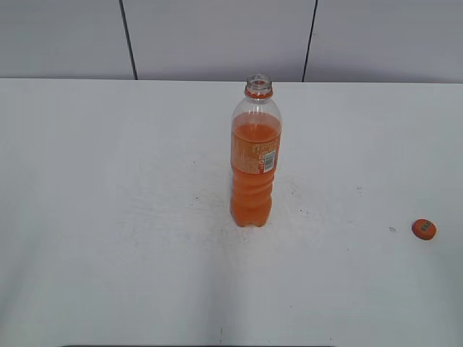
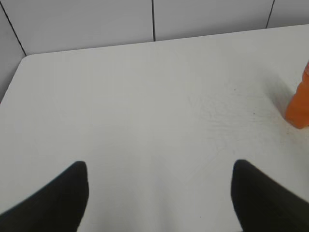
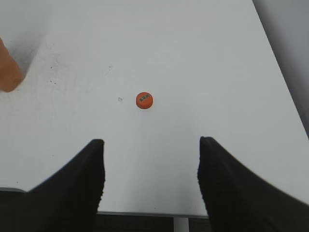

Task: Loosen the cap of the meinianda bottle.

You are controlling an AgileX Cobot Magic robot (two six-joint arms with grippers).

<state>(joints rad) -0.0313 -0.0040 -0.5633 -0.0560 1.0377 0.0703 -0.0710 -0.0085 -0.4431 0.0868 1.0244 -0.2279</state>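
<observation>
Left gripper (image 2: 159, 193) and right gripper (image 3: 151, 169) — jaws wide, holding nothing; cap (image 3: 144, 100) lies at 12 o'clock of the right gripper, off the meinianda bottle (image 1: 255, 163).

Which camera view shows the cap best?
The right wrist view: the cap lies on the table near the middle of the picture, its top mark visible, beyond the open right gripper. The exterior view shows it small at the right edge, apart from the bottle. The left wrist view misses it.
</observation>
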